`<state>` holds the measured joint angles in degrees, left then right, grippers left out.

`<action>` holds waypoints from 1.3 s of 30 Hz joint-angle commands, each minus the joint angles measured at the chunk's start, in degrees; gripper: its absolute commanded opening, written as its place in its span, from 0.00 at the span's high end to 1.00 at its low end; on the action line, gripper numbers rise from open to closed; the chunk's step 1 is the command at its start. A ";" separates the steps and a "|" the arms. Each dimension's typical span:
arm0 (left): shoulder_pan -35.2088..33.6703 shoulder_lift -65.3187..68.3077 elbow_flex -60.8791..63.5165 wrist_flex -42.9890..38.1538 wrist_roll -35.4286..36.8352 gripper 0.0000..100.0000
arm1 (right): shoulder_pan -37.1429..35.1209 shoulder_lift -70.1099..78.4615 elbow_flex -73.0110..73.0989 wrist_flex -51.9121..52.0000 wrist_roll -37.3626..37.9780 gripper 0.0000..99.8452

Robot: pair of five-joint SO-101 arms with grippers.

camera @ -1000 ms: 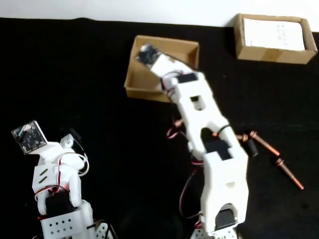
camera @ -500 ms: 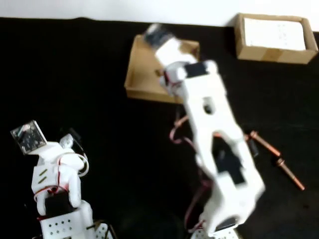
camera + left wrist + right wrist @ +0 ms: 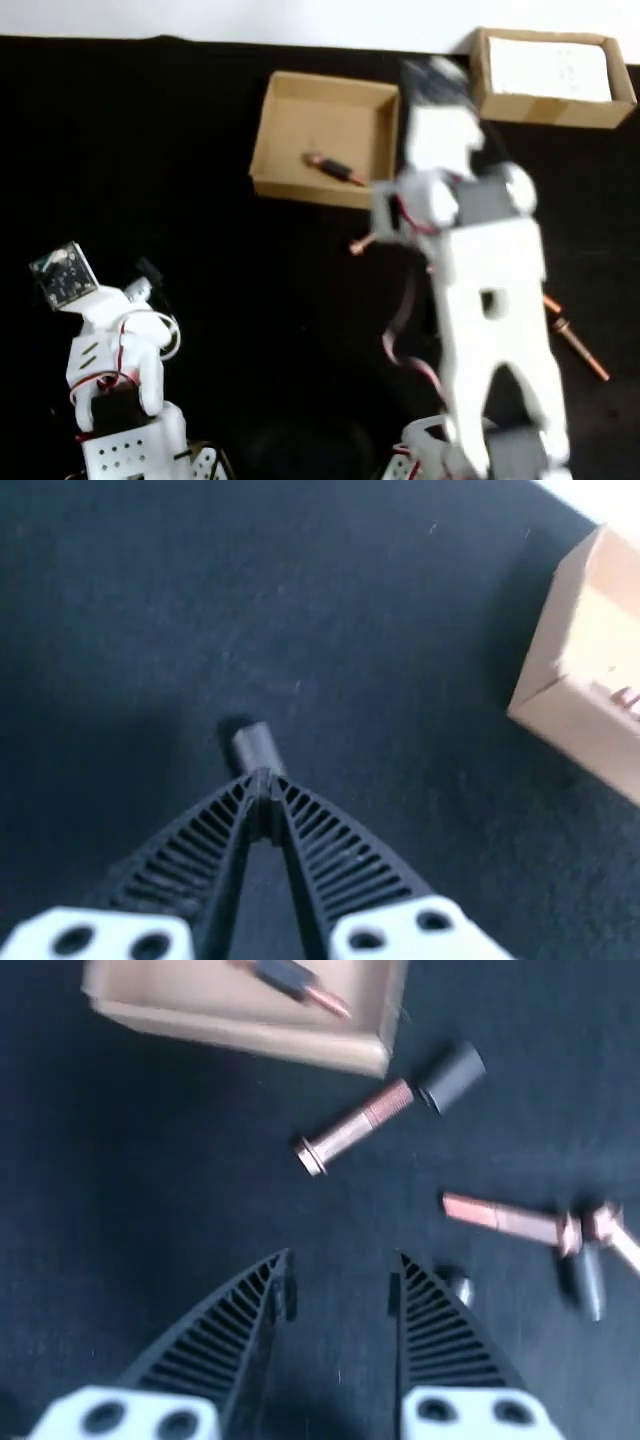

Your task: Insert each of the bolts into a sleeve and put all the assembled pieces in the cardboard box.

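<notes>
The cardboard box [image 3: 290, 120] holds one assembled piece [image 3: 335, 168], a copper bolt in a black sleeve, also seen in the right wrist view [image 3: 290, 980]. My right gripper [image 3: 340, 1285] hangs open and holds nothing, above the black mat just in front of the box [image 3: 240, 1015]. Past it lie a loose bolt [image 3: 350, 1135], a black sleeve [image 3: 452, 1070], another bolt [image 3: 505, 1220] and a second sleeve [image 3: 588, 1280]. At the lower left, my left gripper [image 3: 262, 780] is shut on nothing, and a black sleeve [image 3: 252, 745] lies on the mat just beyond its tips.
A second cardboard box [image 3: 550, 75] with white paper inside stands at the back right. My raised right arm [image 3: 480, 290] covers much of the loose parts; one bolt [image 3: 578, 350] shows to its right, and a bolt head [image 3: 360, 243] to its left.
My right arm has swung from over the box to the right and pulled back, uncovering the assembled piece in the box. The left arm has hardly moved.
</notes>
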<state>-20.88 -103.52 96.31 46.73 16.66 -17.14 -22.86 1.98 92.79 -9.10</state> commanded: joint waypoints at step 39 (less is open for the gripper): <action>1.36 0.13 0.84 13.01 -7.47 0.99 | 12.09 -45.67 75.65 -44.18 3.34 0.76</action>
<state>-20.53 -103.52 96.31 59.56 9.27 -5.80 -67.78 78.11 49.27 -2.24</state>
